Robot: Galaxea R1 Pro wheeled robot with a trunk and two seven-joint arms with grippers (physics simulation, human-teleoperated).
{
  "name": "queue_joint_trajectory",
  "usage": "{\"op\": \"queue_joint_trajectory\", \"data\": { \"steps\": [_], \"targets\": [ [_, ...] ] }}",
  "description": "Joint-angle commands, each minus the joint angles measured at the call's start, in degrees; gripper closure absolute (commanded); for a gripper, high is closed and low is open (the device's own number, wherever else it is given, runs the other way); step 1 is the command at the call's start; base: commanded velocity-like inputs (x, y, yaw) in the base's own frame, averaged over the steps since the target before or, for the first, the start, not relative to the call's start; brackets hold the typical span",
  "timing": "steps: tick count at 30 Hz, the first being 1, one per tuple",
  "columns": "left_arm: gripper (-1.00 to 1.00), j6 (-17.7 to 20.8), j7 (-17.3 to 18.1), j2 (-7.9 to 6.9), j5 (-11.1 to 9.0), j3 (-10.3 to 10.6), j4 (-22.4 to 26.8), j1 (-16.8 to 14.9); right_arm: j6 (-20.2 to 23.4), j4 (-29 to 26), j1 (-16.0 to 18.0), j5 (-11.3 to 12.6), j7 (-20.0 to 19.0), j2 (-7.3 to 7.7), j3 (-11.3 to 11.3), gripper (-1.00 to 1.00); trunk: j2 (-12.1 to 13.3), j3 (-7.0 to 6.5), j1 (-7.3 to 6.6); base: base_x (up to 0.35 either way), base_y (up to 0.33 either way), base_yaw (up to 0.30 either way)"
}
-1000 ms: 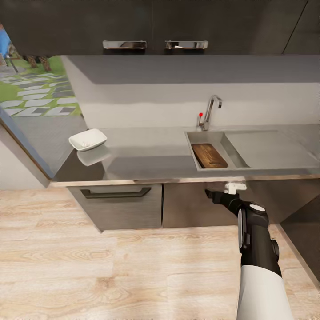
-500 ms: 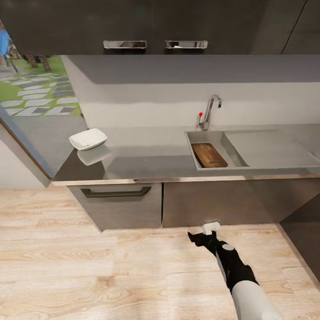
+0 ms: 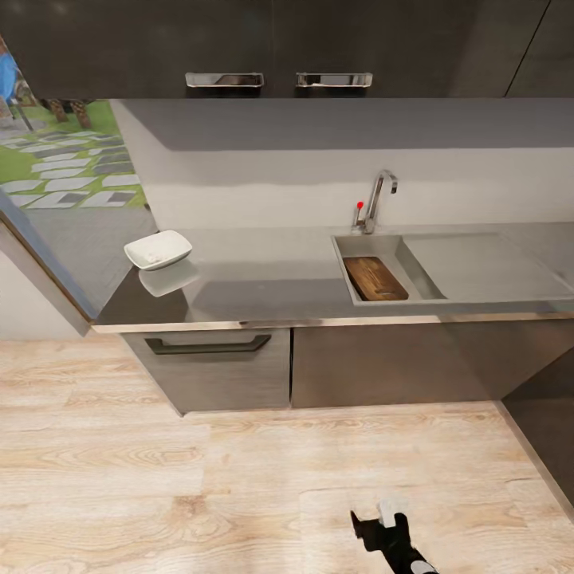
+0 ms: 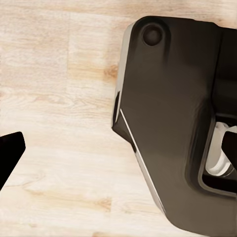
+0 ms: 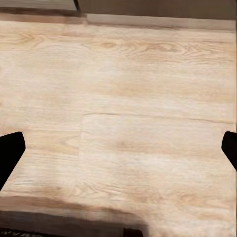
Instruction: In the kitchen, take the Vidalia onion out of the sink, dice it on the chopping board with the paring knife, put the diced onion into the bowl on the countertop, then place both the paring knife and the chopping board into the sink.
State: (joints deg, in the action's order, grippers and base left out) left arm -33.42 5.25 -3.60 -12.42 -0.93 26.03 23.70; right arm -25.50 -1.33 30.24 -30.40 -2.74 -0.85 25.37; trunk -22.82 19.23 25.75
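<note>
the chopping board [image 3: 375, 278] lies flat inside the sink [image 3: 422, 296] basin, under the tap [image 3: 377, 198], and the white bowl [image 3: 158, 249] sits well apart from it at the far left end of the counter [image 3: 263, 287], with something pale in it that is too small to make out. the knife and the onion are too small to pick out on the counter or in the basin, so i can't say whether the knife has gone in beside the board. from how things lie, the job looks near its end — board in the sink, bowl apparently filled. the right claw [image 3: 382, 522] hangs low over the wood floor [image 3: 159, 478] in front of the cabinets [image 3: 207, 367], well short of the counter; in the right wrist view its two dark fingertips [image 5: 10, 153] sit far apart at the edges with bare floor between them, so it is wide and holding nothing. the left wrist view shows two dark fingertips [image 4: 10, 153] and a dark part of the robot's own body [image 4: 173, 123] over the floor; those fingers also look spread with nothing in them. if the knife is not in the sink, the next move calls for finding it first, then raising an arm back up to counter height — otherwise nothing is left to do.
</note>
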Motion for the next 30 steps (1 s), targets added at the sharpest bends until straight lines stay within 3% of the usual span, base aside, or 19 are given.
{"op": "queue_joint_trajectory", "data": {
  "steps": [1, 3, 6, 20, 25, 30],
  "targets": [
    [-1.00, 0.02, 0.55, 0.00, -0.58, -0.13, 0.04, 0.03, -0.35, 0.09, -1.42, -0.19, -0.19, 0.40, 0.49, -1.00, -0.10, 0.07, 0.04, 0.000, 0.000, 0.000],
    [-1.00, 0.02, 0.55, 0.00, -0.58, -0.18, 0.00, 0.03, -0.87, 0.21, -4.70, -0.17, -0.09, 1.22, 0.48, -1.00, -0.10, 0.07, 0.04, 0.000, 0.000, 0.000],
    [-1.00, 0.02, 0.55, -0.01, -0.58, -0.20, 0.04, 0.03, -1.84, 0.26, -6.85, -0.05, 0.00, 2.43, 0.48, -1.00, -0.10, 0.07, 0.04, 0.000, 0.000, 0.000],
    [-1.00, 0.11, 0.70, 0.15, -0.51, -0.13, -0.39, 0.03, -2.01, 0.20, -7.30, 0.77, 0.12, 2.69, 0.65, -1.00, -0.10, -0.12, 0.04, 0.000, 0.000, 0.000],
    [-1.00, 0.01, 0.75, 0.08, -0.50, -0.12, -2.33, 0.03, -2.01, 0.24, -7.30, 0.78, 0.24, 2.69, 0.65, -1.00, -0.10, -0.54, 0.04, 0.000, 0.000, 0.000],
    [-1.00, 0.02, 0.81, -0.02, -0.50, -0.12, -7.48, 0.03, -1.98, 0.27, -7.30, 0.78, 0.27, 2.69, 0.65, -1.00, -0.10, -0.99, 0.04, 0.000, 0.000, 0.000]
  ]
}}
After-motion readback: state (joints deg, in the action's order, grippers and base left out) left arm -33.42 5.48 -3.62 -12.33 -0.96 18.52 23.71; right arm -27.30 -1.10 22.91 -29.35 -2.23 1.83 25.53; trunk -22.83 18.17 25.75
